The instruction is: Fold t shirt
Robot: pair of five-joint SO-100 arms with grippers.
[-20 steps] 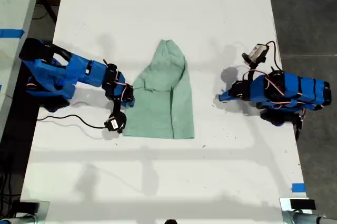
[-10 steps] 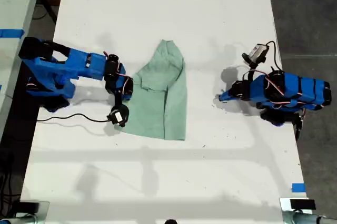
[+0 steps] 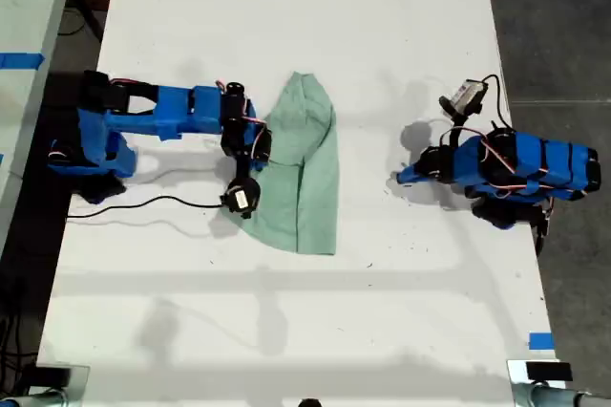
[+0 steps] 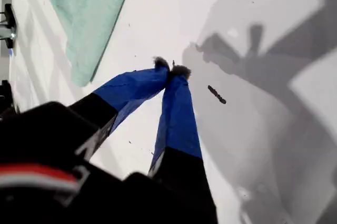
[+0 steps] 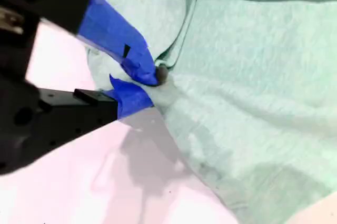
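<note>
my second gripper [image 5: 152, 87] pinching t shirt [image 3: 304, 178] edge

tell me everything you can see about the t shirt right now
The t shirt is soft pale mint-green cloth, partly folded into a long narrow shape on the white table. One end is rounded, the other is a wider straight hem, and a lengthwise fold line runs down it. It lies mostly flat with light wrinkles. My second gripper is shut on its edge on the exterior view's left side. My first gripper is closed over bare table, apart from it.
</note>
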